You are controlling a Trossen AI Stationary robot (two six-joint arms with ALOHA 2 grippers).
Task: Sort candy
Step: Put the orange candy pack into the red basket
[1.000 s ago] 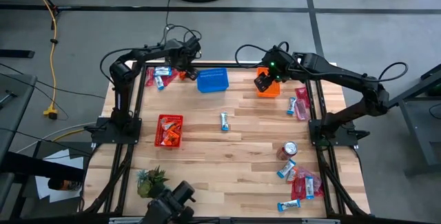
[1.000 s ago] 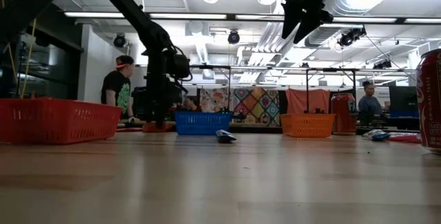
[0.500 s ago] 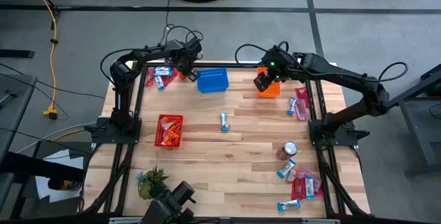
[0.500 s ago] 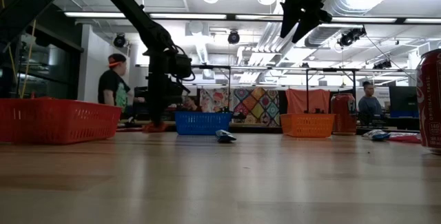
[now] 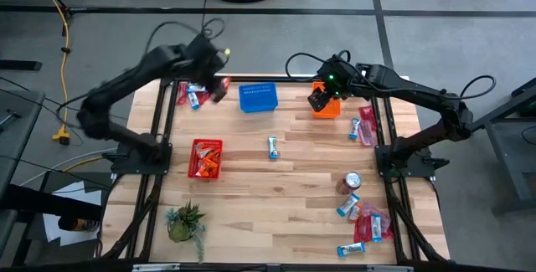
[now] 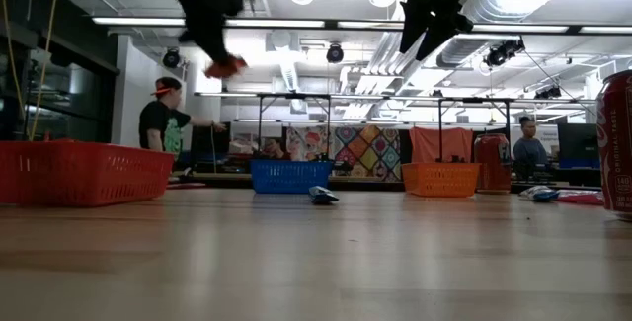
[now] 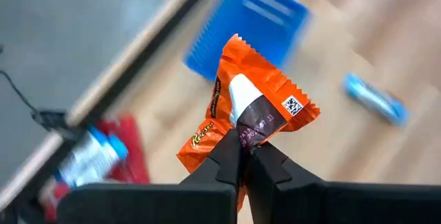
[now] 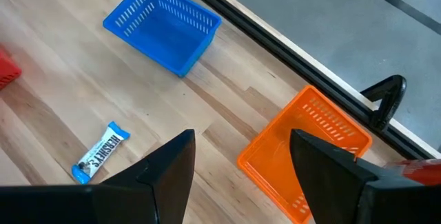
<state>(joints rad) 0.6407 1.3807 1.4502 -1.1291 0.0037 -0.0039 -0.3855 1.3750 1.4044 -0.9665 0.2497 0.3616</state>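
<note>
My left gripper is high above the table's far left part, shut on an orange candy packet, which also shows in the low view. My right gripper hangs open and empty above the orange basket, its fingers wide apart in the right wrist view. A blue-and-white bar lies flat in the middle of the table. More candy lies in a pile at the far left, at the right edge and at the near right. My left gripper pinches the orange packet between its two fingertips, at a dark patch on the packet's face near one edge. The rest of the packet sticks out past the fingertips. The packet is lifted well clear of the table and hangs below the gripper.
A blue basket stands at the far middle and a red basket holding candy at the left. A red soda can stands at the right and a small plant at the near left. A person stands beyond the table.
My left gripper has risen from table height beside the far-left candy pile to high above the table, shut, carrying the orange packet clear of the table. Its arm has swung out toward the left.
</note>
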